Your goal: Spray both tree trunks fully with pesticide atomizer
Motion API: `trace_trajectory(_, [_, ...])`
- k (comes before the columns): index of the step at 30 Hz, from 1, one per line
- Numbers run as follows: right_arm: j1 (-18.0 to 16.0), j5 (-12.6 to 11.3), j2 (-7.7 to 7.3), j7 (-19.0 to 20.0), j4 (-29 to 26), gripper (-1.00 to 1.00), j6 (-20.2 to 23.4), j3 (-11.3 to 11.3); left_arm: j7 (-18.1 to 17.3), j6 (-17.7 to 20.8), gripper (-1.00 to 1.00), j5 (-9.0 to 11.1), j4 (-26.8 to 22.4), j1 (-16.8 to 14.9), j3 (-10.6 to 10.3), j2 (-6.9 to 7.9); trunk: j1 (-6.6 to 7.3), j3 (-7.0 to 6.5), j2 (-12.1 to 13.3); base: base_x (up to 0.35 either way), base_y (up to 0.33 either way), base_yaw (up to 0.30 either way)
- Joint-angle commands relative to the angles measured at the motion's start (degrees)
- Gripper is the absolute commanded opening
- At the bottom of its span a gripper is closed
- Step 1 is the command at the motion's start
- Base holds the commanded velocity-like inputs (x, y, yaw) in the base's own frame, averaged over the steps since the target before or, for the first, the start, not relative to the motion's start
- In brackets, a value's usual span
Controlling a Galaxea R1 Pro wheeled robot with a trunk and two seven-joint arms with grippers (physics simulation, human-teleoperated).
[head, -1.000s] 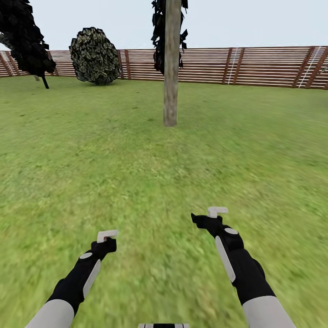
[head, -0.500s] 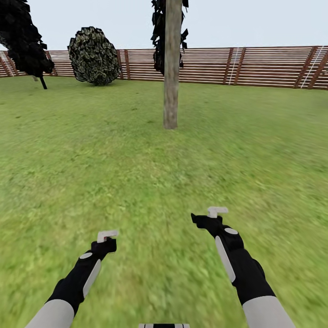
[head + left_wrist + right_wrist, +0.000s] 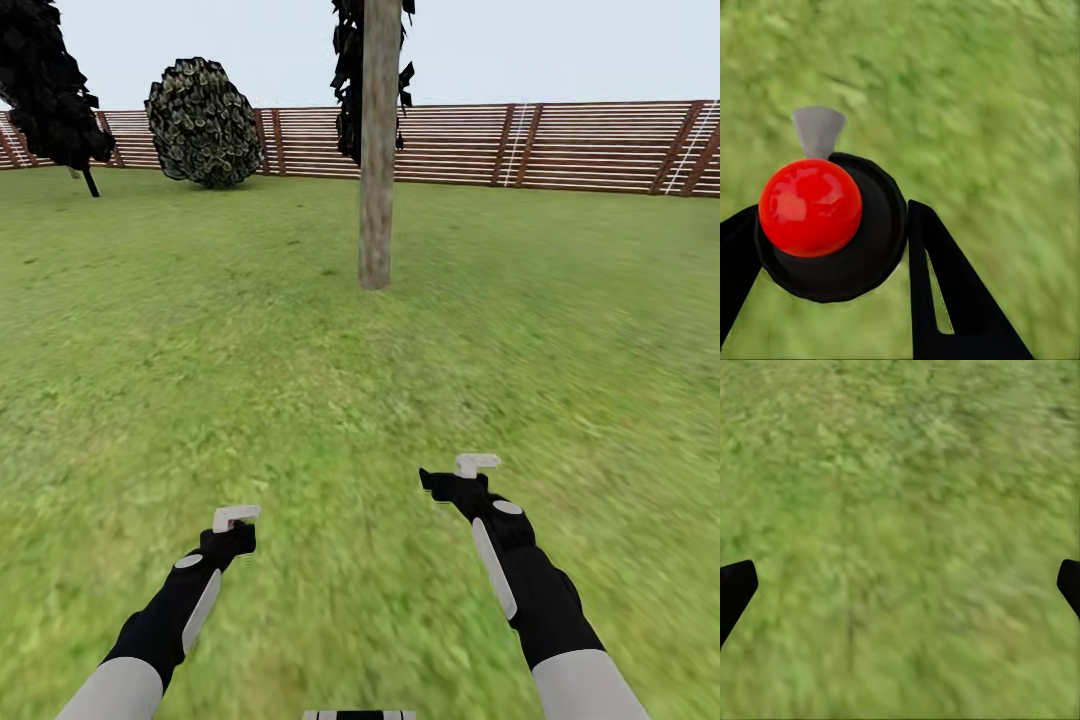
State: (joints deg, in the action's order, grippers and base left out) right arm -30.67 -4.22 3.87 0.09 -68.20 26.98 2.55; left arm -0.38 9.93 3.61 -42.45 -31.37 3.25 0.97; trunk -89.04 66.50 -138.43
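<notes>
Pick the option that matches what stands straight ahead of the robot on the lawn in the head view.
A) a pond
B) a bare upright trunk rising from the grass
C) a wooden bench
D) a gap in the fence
B: a bare grey-brown tree trunk rises from the lawn ahead of both arms, with the slatted wooden fence running unbroken behind it.

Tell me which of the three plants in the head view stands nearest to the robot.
The tree with the bare grey-brown trunk, straight ahead on the lawn. The round shrub and the dark tree stand farther away, back by the wooden fence.
</notes>
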Motion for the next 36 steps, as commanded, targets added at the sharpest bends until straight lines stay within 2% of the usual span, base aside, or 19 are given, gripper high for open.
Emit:
trace_trajectory(1, [0.0, 0.0, 0.0, 0.0, 0.0, 1.0, 0.0, 0.0, 0.01, 0.0, -1.0, -0.01, 0.0, 0.0, 0.0, 0.0, 0.0, 0.0, 0.0, 0.338, 0.0, 0.0])
trace_trajectory(36, [0.0, 0.0, 0.0, 0.01, 0.0, 1.0, 0.0, 0.0, -0.03, 0.0, -1.0, 0.0, 0.0, 0.0, 0.0, 0.0, 0.0, 0.0, 0.0, 0.338, 0.0, 0.0])
